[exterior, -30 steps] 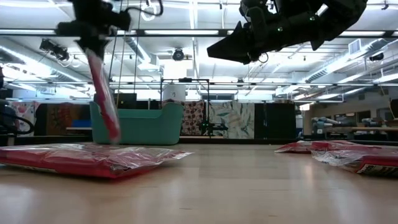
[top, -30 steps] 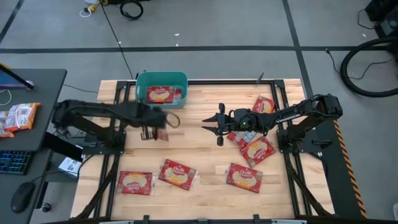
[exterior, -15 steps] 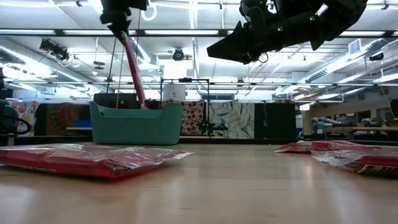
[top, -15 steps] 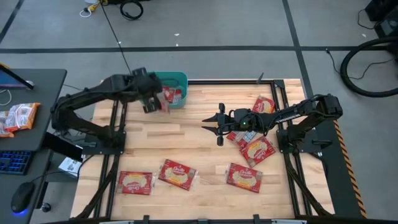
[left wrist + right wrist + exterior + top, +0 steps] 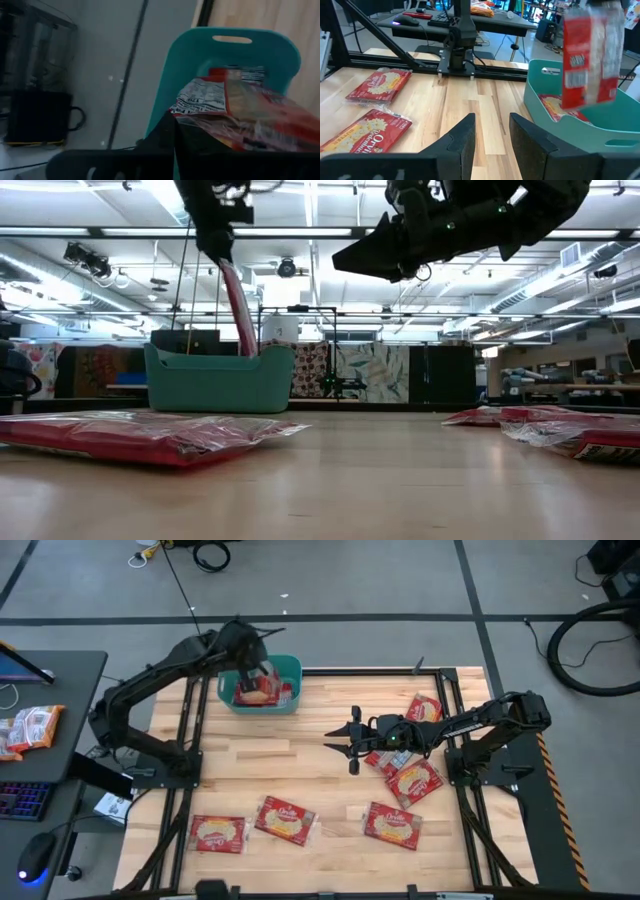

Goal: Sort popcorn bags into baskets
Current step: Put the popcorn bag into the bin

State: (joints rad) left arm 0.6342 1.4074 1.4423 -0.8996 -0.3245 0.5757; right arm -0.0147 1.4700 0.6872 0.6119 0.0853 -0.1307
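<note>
The teal basket (image 5: 260,690) stands at the table's far left with two popcorn bags (image 5: 559,107) lying in it. My left gripper (image 5: 252,668) is above it, shut on a red bag (image 5: 238,305) that also shows in the right wrist view (image 5: 592,55). My right gripper (image 5: 338,740) hovers open over the table's middle (image 5: 492,135), holding nothing. Three bags lie flat on the wood near the front edge (image 5: 218,833) (image 5: 287,820) (image 5: 392,825). Three more lie under the right arm (image 5: 414,781) (image 5: 424,708) (image 5: 380,758). My left gripper pinches the red bag's upper end (image 5: 197,122) between its two shut fingers, coming slanting down from above. The bag hangs slightly tilted below the fingers, over the basket (image 5: 218,380). Its lower end (image 5: 246,350) reaches down to about the basket's rim.
Bare wood (image 5: 290,760) lies between the basket and the front bags. A dark desk (image 5: 50,720) with more packets (image 5: 30,728) and a keyboard stands left of the table. Black frame rails (image 5: 470,820) run along the table's sides.
My left gripper has swung from over the table's left middle toward the far edge and risen, staying shut on the red bag. The bag, hanging below it, has been carried over the basket.
</note>
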